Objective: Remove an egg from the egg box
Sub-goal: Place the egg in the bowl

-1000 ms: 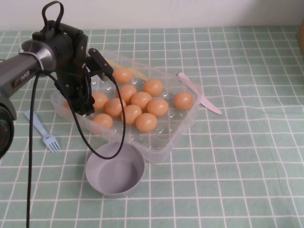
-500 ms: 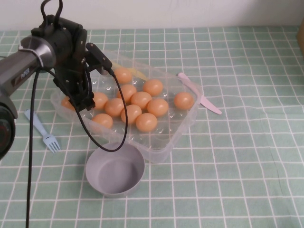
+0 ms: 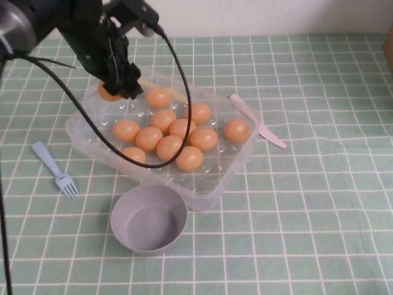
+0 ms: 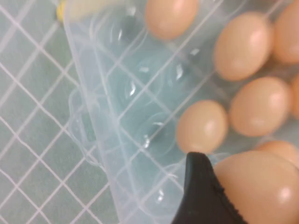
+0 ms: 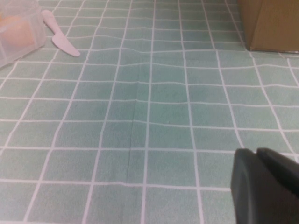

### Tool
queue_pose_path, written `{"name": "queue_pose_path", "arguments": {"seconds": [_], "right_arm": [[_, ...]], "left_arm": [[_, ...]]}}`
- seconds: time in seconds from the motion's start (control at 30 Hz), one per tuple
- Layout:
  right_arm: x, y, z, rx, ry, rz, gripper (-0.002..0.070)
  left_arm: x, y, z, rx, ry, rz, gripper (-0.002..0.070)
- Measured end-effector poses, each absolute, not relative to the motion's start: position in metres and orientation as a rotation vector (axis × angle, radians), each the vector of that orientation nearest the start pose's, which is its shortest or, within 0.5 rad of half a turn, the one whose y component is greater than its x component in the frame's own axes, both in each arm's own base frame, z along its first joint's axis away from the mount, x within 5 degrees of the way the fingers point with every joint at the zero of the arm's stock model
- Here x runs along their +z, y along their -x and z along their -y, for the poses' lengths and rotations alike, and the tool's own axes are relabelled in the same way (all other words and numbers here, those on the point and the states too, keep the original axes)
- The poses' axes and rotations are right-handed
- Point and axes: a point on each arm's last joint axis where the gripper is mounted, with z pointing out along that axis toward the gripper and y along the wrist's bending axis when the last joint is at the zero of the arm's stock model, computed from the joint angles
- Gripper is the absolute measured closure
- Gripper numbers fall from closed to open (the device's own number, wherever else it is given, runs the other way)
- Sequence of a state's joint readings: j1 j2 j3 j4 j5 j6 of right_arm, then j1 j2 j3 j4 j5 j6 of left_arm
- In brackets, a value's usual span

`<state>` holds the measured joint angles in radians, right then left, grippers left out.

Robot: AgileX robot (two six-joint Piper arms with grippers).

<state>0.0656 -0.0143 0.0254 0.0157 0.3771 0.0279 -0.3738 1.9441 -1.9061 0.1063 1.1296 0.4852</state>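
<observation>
My left gripper (image 3: 118, 91) is shut on the egg (image 3: 108, 93) and holds it above the back left corner of the clear egg box (image 3: 228, 173). In the left wrist view the held egg (image 4: 261, 189) fills the corner beside one black finger (image 4: 200, 198), with the box's empty cups (image 4: 135, 93) below. Several more orange-tan eggs (image 3: 175, 134) lie in the box's cups. My right gripper (image 5: 267, 186) is shut and empty, low over the bare cloth; it is out of the high view.
A round grey bowl (image 3: 148, 218) stands in front of the box. A blue fork (image 3: 55, 169) lies to its left and a pink knife (image 3: 258, 120) to its right. A cardboard box (image 5: 271, 23) shows in the right wrist view.
My left gripper has risen from the box's left cups and moved back, lifting an egg with it. The other eggs have stayed in place.
</observation>
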Motion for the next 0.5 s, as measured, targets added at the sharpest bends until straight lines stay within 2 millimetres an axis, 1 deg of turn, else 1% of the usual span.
{"name": "queue_pose_path", "arguments": {"seconds": [0.03,0.07,0.17,0.2,0.23,0.37,0.5], "right_arm": [[0.172,-0.052,-0.004,0.080,0.026,-1.872,0.0694],[0.172,-0.052,-0.004,0.080,0.026,-1.872,0.0694],[0.172,-0.052,-0.004,0.080,0.026,-1.872,0.0694],[0.172,-0.052,-0.004,0.080,0.026,-1.872,0.0694],[0.172,-0.052,-0.004,0.080,0.026,-1.872,0.0694],[0.172,-0.052,-0.004,0.080,0.026,-1.872,0.0694],[0.172,-0.052,-0.004,0.080,0.026,-1.872,0.0694]], "left_arm": [[0.335,-0.396,0.152,0.171,-1.132,-2.383,0.0323],[0.345,-0.384,0.153,0.162,-1.135,-2.364,0.0323],[0.363,-0.351,0.155,0.128,-1.133,-2.341,0.0323],[0.362,-0.341,0.154,0.115,-1.138,-2.355,0.0323],[0.364,-0.327,0.151,0.096,-1.136,-2.356,0.0323],[0.348,-0.289,0.139,0.023,-1.141,-2.401,0.0323],[0.327,-0.268,0.133,-0.031,-1.148,-2.461,0.0323]]}}
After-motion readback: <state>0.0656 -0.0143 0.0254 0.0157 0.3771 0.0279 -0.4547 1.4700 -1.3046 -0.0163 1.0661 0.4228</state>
